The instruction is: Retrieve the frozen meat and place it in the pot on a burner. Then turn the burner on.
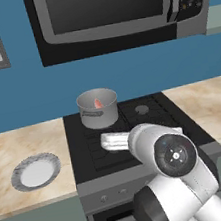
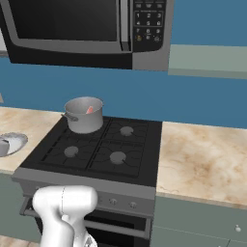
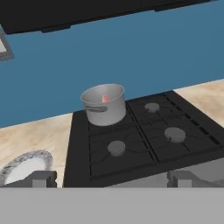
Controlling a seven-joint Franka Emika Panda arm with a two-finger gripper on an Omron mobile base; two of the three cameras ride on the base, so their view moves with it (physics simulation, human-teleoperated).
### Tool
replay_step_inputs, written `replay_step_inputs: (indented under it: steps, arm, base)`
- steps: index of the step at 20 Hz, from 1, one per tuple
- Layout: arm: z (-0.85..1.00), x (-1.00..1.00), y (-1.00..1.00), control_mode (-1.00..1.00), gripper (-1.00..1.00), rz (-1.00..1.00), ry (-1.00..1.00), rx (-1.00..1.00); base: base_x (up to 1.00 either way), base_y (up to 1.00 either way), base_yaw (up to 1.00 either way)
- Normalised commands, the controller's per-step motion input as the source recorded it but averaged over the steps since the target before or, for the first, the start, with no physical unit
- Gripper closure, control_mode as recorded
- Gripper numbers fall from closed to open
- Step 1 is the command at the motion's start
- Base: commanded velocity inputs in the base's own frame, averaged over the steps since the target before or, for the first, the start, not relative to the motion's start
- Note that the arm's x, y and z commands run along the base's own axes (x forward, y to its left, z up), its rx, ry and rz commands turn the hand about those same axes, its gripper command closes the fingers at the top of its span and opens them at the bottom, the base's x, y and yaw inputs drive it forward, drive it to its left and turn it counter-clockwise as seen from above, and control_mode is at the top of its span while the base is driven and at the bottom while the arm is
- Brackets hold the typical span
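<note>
One frozen meat wedge lies inside the pot

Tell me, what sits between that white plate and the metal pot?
Nothing: in the hand view, bare marble counter and the stove's black edge separate the plate from the pot.

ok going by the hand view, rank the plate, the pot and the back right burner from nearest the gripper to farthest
1. plate, on the counter left of the stove, beside the left fingertip.
2. pot, back left of the stove, frozen meat inside.
3. back right burner, about as far; too close to call.
</note>
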Motion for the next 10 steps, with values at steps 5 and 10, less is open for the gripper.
replay_step_inputs:
  steps: [5, 10]
  arm:
    - [-0.49, -0.02, 0.00, -1.00, -1.00, 0.00, -0.15, -0.02]
    - [-0.67, 0.00, -0.01, -1.00, -1.00, 0.01, -0.25, 0.00]
  base:
    - [0.00, 0.00, 0.00]
    - [0.00, 0.00, 0.00]
